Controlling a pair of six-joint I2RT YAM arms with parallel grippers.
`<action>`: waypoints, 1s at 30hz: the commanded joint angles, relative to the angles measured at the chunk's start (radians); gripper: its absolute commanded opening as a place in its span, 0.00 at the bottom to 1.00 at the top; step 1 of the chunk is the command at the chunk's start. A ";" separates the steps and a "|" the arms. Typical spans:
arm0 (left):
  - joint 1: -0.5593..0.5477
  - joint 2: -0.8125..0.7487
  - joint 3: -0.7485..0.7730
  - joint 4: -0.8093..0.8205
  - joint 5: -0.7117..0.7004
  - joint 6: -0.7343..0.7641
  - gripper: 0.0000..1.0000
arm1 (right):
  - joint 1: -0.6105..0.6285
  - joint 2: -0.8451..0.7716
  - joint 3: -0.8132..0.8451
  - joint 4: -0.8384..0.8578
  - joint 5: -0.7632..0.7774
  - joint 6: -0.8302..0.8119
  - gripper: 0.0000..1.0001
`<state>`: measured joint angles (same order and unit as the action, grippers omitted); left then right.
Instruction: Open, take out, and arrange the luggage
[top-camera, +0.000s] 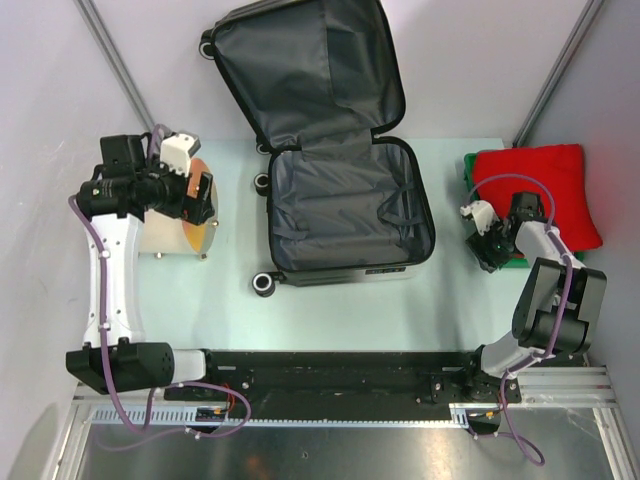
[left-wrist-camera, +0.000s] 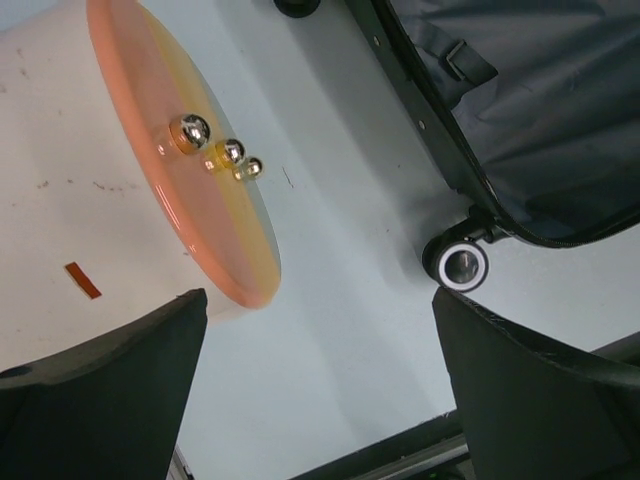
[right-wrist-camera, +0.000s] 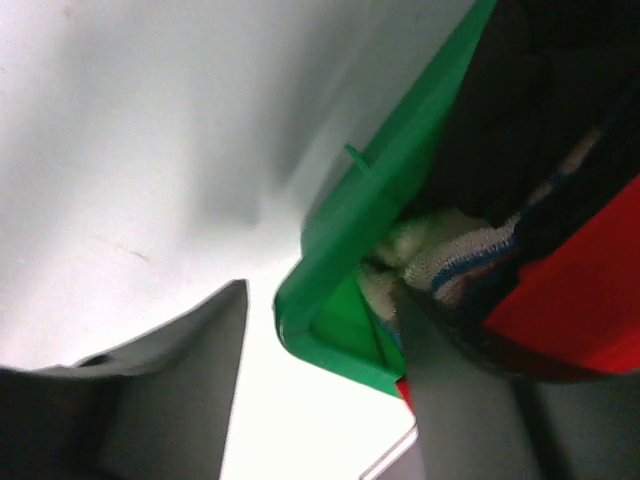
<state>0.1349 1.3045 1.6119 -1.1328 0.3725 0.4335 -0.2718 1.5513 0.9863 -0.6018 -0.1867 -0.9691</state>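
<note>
The luggage (top-camera: 345, 210) lies open mid-table, its dark grey lined lid (top-camera: 310, 70) leaning on the back wall. Both halves show only lining and straps. In the left wrist view its lining (left-wrist-camera: 540, 120) and a black wheel (left-wrist-camera: 462, 265) show at the upper right. My left gripper (top-camera: 200, 200) is open and empty, beside the beige cylinder's orange face (left-wrist-camera: 180, 170); its fingers stand wide apart over bare table (left-wrist-camera: 320, 400). My right gripper (top-camera: 492, 245) is open at the green bin's near left corner (right-wrist-camera: 330, 250), with the bin wall between its fingers (right-wrist-camera: 320, 390).
The beige cylinder (top-camera: 170, 235) lies on its side at the left, with metal studs on its orange face. The green bin (top-camera: 472, 165) at the right holds a red cloth (top-camera: 545, 185) and a white knitted piece with blue stripes (right-wrist-camera: 450, 250). Metal poles stand at both back corners.
</note>
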 joint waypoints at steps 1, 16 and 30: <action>-0.008 0.019 0.078 0.004 0.042 -0.055 1.00 | -0.015 -0.042 0.060 0.054 0.104 0.023 0.78; -0.014 0.134 0.321 0.002 0.086 -0.091 1.00 | 0.180 -0.244 0.245 -0.078 -0.135 0.268 0.91; -0.126 0.505 0.787 0.036 0.143 -0.304 1.00 | 0.327 -0.249 0.273 0.459 -0.364 0.889 1.00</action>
<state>0.0139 1.7454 2.2898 -1.1259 0.4534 0.2722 0.0078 1.3022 1.2217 -0.3397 -0.4755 -0.2752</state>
